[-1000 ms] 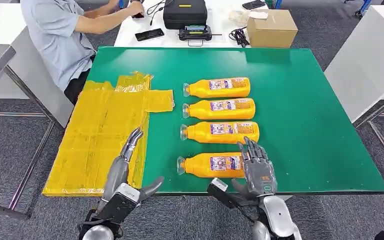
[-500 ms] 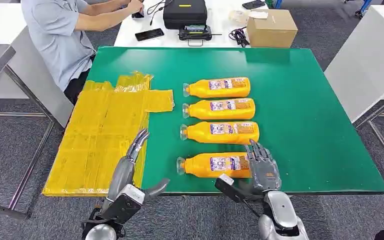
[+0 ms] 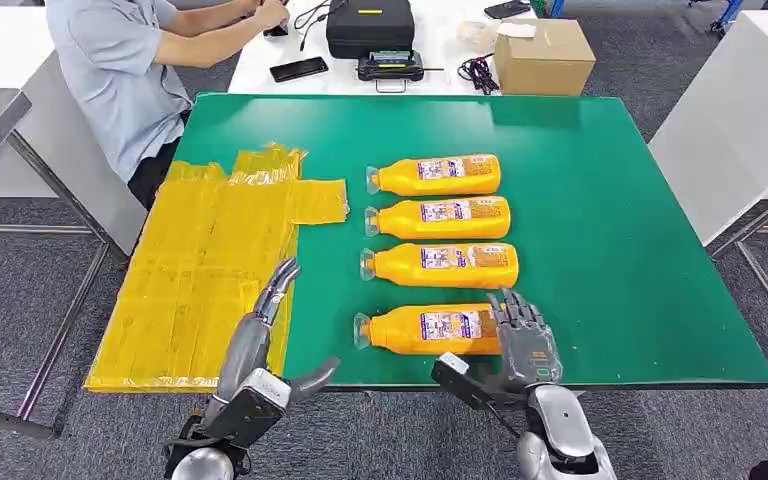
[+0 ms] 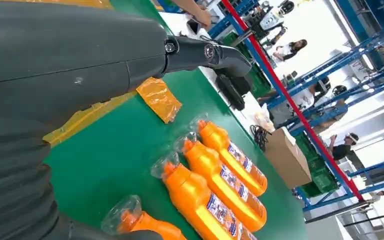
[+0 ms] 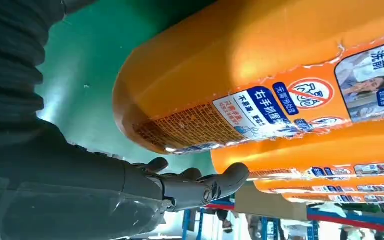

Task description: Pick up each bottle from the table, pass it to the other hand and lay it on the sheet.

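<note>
Beyond the right hand (image 3: 526, 345), spread at the nearest bottle's (image 3: 425, 329) base, lie three bottles; left hand (image 3: 260, 340) spread over the yellow sheet (image 3: 200, 270).

Lighting even and bright; head view sharp.
Glare whitens the left wrist background; right wrist close-up of bottle (image 5: 260, 75) slightly soft.

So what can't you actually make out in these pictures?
- Whether the right hand touches the nearest bottle: its fingers cover the bottle's base, head view.
- Nearest bottle's body, left wrist view: cut off by the edge.
- Label print, head view: too small.
</note>
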Tool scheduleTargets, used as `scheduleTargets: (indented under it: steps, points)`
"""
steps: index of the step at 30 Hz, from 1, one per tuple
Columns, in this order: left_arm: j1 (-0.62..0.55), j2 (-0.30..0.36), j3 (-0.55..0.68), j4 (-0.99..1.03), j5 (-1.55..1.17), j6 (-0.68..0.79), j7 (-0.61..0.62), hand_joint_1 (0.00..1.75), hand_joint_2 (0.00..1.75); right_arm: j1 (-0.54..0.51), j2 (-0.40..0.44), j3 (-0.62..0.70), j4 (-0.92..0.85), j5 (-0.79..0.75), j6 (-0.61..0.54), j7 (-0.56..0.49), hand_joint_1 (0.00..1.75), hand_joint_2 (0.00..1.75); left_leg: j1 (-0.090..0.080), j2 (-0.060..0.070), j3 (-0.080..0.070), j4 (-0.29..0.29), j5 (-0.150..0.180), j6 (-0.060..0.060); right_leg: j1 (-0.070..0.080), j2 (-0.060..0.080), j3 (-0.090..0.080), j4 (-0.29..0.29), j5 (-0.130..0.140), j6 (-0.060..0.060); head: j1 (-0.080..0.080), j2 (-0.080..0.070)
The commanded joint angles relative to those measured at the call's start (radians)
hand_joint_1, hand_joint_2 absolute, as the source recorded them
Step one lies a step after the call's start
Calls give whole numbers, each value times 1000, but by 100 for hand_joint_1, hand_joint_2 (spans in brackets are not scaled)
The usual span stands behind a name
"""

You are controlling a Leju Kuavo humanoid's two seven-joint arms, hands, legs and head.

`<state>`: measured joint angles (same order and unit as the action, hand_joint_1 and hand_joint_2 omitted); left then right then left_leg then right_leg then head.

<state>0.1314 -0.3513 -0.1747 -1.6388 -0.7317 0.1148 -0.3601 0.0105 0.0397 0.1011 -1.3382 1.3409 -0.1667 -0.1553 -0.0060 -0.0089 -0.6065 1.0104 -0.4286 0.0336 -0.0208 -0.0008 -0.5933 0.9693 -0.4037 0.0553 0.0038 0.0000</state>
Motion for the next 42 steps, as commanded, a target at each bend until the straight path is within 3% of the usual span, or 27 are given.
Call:
scheduleTargets:
  steps: [1, 5, 6, 7, 8, 9, 12, 15, 18, 27, 32, 38, 42]
  points:
    - [-56, 7, -46, 95, -2, -30, 6, 0, 175, -78, -56, 0, 221, -23, 71, 27, 0, 175, 1, -1, 4, -2, 0, -1, 1, -1, 5, -3, 0, -2, 0, 0]
    - [-56, 8, -49, 97, -2, -29, 6, 0, 175, -88, -62, 17, 235, 0, 66, 30, 5, 175, 1, 1, 6, -1, 0, -1, 1, -1, 6, -2, 0, -2, 0, 0]
    - [-54, 9, -51, 94, -2, -29, 6, 0, 175, -88, -62, 28, 233, 11, 65, 34, 145, 175, 2, 0, 8, -1, -1, -2, 2, -2, 8, -3, -1, -3, 0, 0]
    - [-55, 10, -53, 95, -2, -28, 6, 0, 175, -88, -63, 32, 233, 5, 73, 30, 164, 175, 1, 0, 8, -1, 0, -1, 1, -1, 7, -2, 0, -2, 0, 0]
    - [-57, 11, -54, 98, -2, -28, 6, 0, 175, -86, -68, 33, 235, -5, 80, 25, 166, 175, 1, 0, 8, -1, 0, -1, 1, -2, 7, -2, 0, -2, 0, 0]
    - [-60, 10, -54, 102, 2, -24, 2, 0, 175, -88, -75, 41, 242, -6, 84, 25, 150, 175, 1, 0, 8, 0, 0, -2, 1, -2, 7, -2, 0, -2, 0, 0]
    - [-66, 9, -57, 106, 4, -24, 1, 0, 175, -95, -82, 41, 254, -14, 87, 26, 150, 175, 1, 0, 7, -1, 0, -1, 1, -1, 7, -2, 0, -2, 0, 0]
    - [-70, 9, -61, 111, 7, -23, -2, 0, 175, -102, -90, 42, 271, -23, 85, 25, 154, 175, 1, -1, 9, -1, 0, -1, 2, -2, 9, -2, 0, -3, 0, 0]
    - [-74, 10, -64, 117, 11, -23, -5, 0, 175, -99, -95, 47, 280, -30, 88, 20, 175, 175, 2, -1, 11, -1, 0, -1, 2, -3, 11, -3, 0, -3, 0, 0]
    - [-81, 12, -75, 127, 21, -20, -13, 0, 175, -93, -86, 39, 274, -119, 69, -36, 175, 175, 2, -2, 11, -1, 0, -1, 2, -3, 12, -2, 0, -3, 0, 0]
    - [-60, 3, -49, 90, 149, -2, -47, 0, 175, -47, -28, -27, 139, -312, 60, -132, 175, 175, 1, -2, 12, -1, 0, -1, 1, -3, 12, -2, -1, -2, 0, 0]
    - [-37, 2, -25, 57, 338, -1, -40, 0, 175, -10, 44, -75, -16, -405, 80, -174, 173, 175, 1, 2, 9, 0, -1, -2, 2, 0, 9, 0, -1, -3, 0, 0]
    - [-36, 2, -22, 57, 340, 0, -41, 0, 175, -5, 48, -75, -36, -405, 83, -173, 173, 175, 2, 2, 8, 1, -2, -2, 2, 1, 7, 1, -1, -3, 0, 0]
